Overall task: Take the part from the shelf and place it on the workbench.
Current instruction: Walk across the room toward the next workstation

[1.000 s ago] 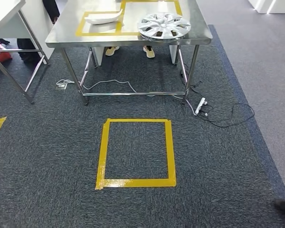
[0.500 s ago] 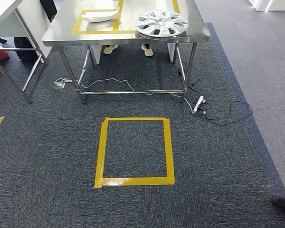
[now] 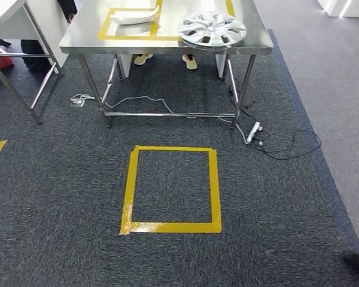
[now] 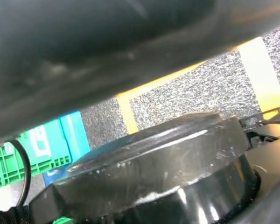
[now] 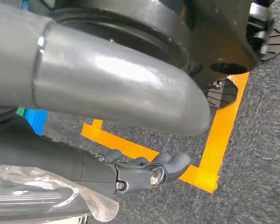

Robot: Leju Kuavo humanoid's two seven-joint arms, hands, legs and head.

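Head view puts us facing a steel surface across dark carpet, with a yellow tape square marked on the floor between us and its legs. On that surface lie a silver wheel cover and, inside a yellow outline, a white curved part, the two near each other but apart. A white power strip and its cables trail on the carpet by the right-hand legs, and a person's shoes show beyond the frame. From the right wrist we see our right hand hanging low over the carpet and orange tape, fingers lying loosely together with nothing in them that we can make out; a clear plastic-wrapped thing sits at the picture's edge, but we cannot tell what it is or whether it is held. Of the left hand we cannot tell the state. We judge this to be a walking stage. Which part we are meant to carry, we cannot say; the next move is to the left.
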